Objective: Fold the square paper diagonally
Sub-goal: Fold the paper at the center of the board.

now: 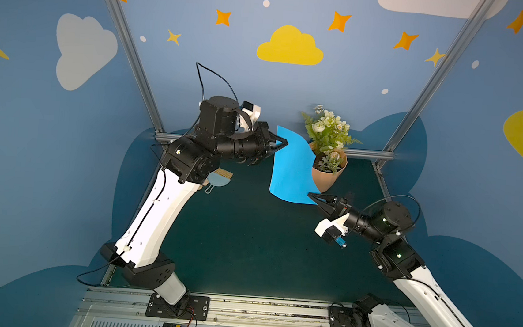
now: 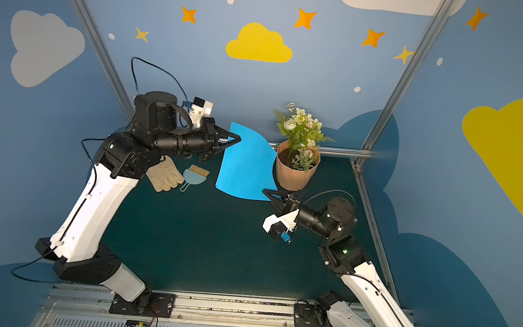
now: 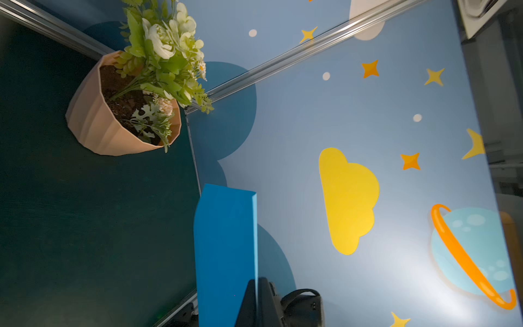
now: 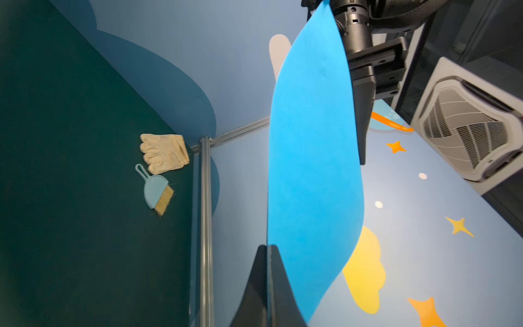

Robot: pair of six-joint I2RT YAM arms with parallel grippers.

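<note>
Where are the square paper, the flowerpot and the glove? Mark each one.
square paper [image 1: 290,169], in a top view, middle of the blue sheet.
flowerpot [image 1: 325,180], in a top view, its tan side wall.
glove [image 2: 164,176], in a top view, its palm.

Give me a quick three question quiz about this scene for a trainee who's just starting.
1. True or false: the paper lies flat on the table.
2. Which thing lies right beside the dustpan? A) glove B) flowerpot C) paper
3. Fill in: the left gripper and the right gripper are both ___ on the paper.
Key: 1 false, the grippers hold it up, curved; 2 A; 3 shut.
</note>
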